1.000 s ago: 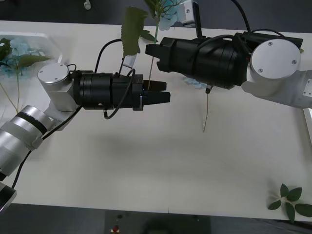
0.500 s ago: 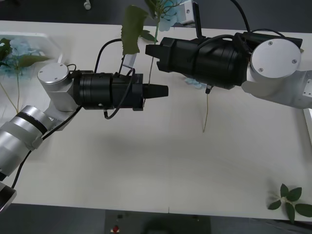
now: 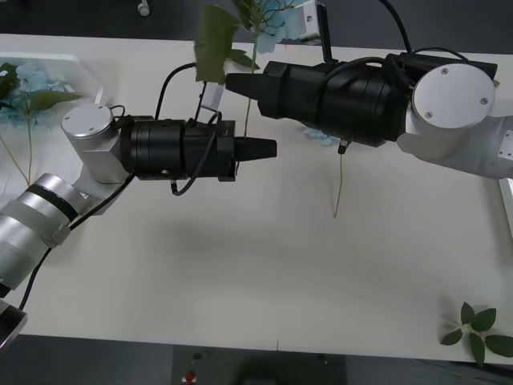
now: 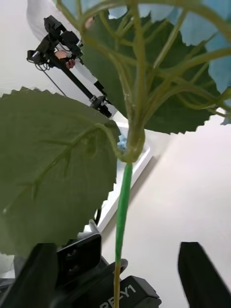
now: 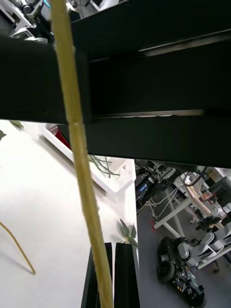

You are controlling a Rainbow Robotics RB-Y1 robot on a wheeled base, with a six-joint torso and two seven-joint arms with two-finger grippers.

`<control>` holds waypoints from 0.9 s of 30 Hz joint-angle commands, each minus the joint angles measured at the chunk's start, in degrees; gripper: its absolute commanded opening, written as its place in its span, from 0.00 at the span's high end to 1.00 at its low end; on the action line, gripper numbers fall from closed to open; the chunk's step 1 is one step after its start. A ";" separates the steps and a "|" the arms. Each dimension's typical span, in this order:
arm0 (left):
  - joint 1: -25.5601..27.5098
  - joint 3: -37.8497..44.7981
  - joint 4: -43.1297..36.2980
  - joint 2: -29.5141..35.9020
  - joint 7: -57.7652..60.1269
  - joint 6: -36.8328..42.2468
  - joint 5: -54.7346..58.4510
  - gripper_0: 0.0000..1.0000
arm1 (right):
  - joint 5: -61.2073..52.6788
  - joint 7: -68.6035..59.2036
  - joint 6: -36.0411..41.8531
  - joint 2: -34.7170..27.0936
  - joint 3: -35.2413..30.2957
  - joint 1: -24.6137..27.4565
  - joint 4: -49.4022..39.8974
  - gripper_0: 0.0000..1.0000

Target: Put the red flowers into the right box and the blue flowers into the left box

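At 5 o'clock on the white table (image 3: 264,281), nearest the robot, lies a loose green leaf sprig (image 3: 479,330). Mid-table, the left gripper (image 3: 258,147) points toward 3 o'clock; its two black fingers (image 5: 115,274) are pressed together, and the stem (image 5: 77,144) of a blue flower (image 3: 268,16) runs just beside them. Whether the fingers actually pinch the stem cannot be told.

The stem rises toward 12 o'clock past the right gripper (image 3: 238,82), which points toward 9 o'clock just beyond the left gripper. In the right wrist view its black fingers (image 4: 199,274) stand apart, one on each side of the green stem, not touching it. The flower's broad green leaves (image 3: 215,40) spread above both grippers, with the pale blue cluster at the far table edge.

A second blue flower (image 3: 322,138) lies on the table under the right arm; its thin bare stem (image 3: 339,186) trails toward 6 o'clock.

At 10 o'clock sits the left box (image 3: 72,66), a white tray holding blue flowers (image 3: 24,88) with green leaves. At 3 o'clock, the pale rim of the right box (image 3: 506,200) shows at the table edge.
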 commanded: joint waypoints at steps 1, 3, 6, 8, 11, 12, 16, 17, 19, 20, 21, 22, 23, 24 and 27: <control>-1.61 0.71 -2.21 -1.02 -1.94 -0.16 0.80 1.00 | 0.05 -0.14 0.26 0.24 -1.01 -2.69 -0.38 0.00; -1.61 0.71 -2.21 -1.02 -1.94 -0.16 0.80 1.00 | 0.05 -0.14 0.26 0.24 -1.01 -2.69 -0.38 0.00; -1.52 0.79 -2.21 -0.93 -1.94 0.11 0.98 1.00 | 0.22 0.03 0.09 0.32 -1.18 -2.51 -0.21 0.00; -1.52 0.79 -2.21 -0.85 -1.94 0.28 1.68 1.00 | -0.22 -0.41 1.05 -0.91 -2.15 -2.78 -0.56 0.00; -1.52 0.79 -2.21 -0.05 -1.94 0.28 2.82 1.00 | -1.89 -0.58 5.18 -3.54 -4.52 -2.95 -0.56 0.00; -1.52 0.79 -2.21 0.38 -1.94 0.28 3.09 1.00 | -2.77 -0.67 6.77 -4.69 -5.49 -2.95 -0.56 0.00; -1.08 0.97 -2.21 3.11 -1.94 0.11 5.81 1.00 | -7.95 -1.02 18.28 -11.80 -11.29 -2.95 -0.21 0.00; -0.73 1.15 -2.21 4.16 -1.94 0.11 6.86 1.00 | -9.71 -1.20 23.11 -14.09 -13.05 -3.04 0.41 0.00; 0.06 1.32 -2.21 6.71 -1.94 0.02 9.24 1.00 | -12.87 -1.81 32.17 -18.40 -16.04 -3.04 2.08 0.00; 0.32 1.32 -2.21 7.42 -1.94 0.02 9.94 1.00 | -13.49 -1.90 34.63 -19.36 -16.74 -3.04 2.61 0.00; 0.76 1.32 -2.21 8.56 -1.94 0.02 11.17 1.00 | -14.28 -2.17 38.58 -20.77 -17.80 -3.04 3.75 0.00; 1.55 1.41 -2.21 10.58 -1.94 0.02 13.10 1.00 | -15.07 -2.43 44.65 -22.26 -19.29 -3.04 5.68 0.00; 2.26 1.50 -2.21 12.51 -1.94 0.02 14.69 1.00 | -15.16 -2.69 50.98 -23.14 -20.70 -3.04 7.97 0.00; 2.87 1.67 -2.21 14.18 -1.94 0.02 15.92 1.00 | -14.98 -3.13 56.07 -23.76 -21.66 -3.04 9.99 0.00; 4.89 1.94 -2.21 19.28 -1.94 -0.42 20.05 1.00 | -11.99 -7.00 70.22 -23.67 -24.21 -3.04 16.58 0.00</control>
